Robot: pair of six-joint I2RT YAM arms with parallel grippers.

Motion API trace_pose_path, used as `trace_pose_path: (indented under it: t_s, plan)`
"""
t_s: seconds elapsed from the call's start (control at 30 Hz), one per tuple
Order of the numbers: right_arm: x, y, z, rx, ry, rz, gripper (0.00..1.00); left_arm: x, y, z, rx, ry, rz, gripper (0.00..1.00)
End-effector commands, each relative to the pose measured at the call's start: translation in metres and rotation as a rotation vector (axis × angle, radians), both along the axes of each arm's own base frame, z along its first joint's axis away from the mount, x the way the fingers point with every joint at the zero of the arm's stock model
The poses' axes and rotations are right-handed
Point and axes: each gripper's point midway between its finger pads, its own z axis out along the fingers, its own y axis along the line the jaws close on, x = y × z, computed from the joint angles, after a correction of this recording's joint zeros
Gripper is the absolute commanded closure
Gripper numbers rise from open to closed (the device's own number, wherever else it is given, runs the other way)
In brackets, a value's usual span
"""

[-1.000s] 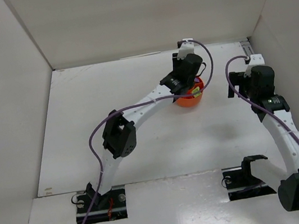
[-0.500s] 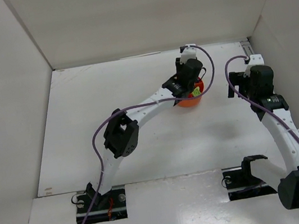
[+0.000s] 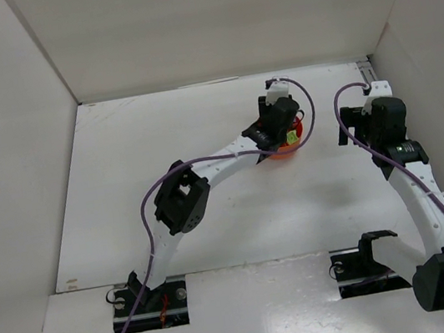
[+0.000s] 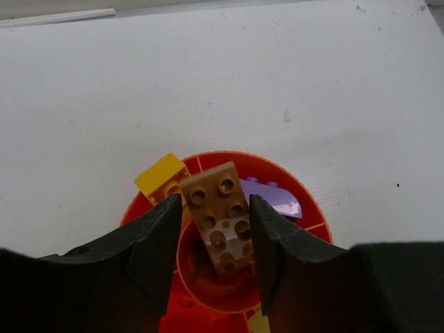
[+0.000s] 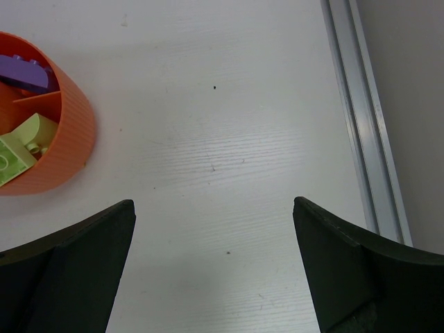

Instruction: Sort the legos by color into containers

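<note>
Left gripper (image 4: 215,202) opens and lets go of the brown brick (image 4: 220,223) between its fingers, long axis running away from the wrist, seemingly right over the centre hub of the orange dish (image 4: 295,182); the right gripper (image 5: 211,208), wide and empty, waits beside it

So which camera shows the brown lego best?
The left wrist camera: the brown lego looks big and clear, just let go between the left gripper's fingers. From the top I can't spot it; the right wrist camera misses it.
</note>
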Motion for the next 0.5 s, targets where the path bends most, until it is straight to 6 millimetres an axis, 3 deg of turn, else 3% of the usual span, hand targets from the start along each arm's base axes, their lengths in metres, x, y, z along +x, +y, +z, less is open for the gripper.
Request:
trace_pose_path:
  t_s: [0.0,0.2,0.37,0.43,0.47]
  plan:
    - [0.001,-0.001,0.006,0.000,-0.029,-0.008,0.00,-0.005,0.001,0.022,-0.060,-0.029,0.003,0.59]
    - [0.001,0.000,0.009,0.004,-0.039,0.000,0.00,-0.014,-0.001,0.033,-0.085,-0.034,-0.014,0.55]
    - [0.000,0.002,0.011,0.009,-0.048,0.010,0.00,-0.021,0.001,0.070,-0.138,-0.083,-0.017,0.50]
    - [0.000,0.004,0.011,0.006,-0.047,0.023,0.00,-0.022,0.001,0.100,-0.176,-0.121,-0.030,0.48]
    - [0.000,0.004,0.011,0.006,-0.047,0.024,0.00,-0.022,0.001,0.100,-0.176,-0.122,-0.030,0.47]
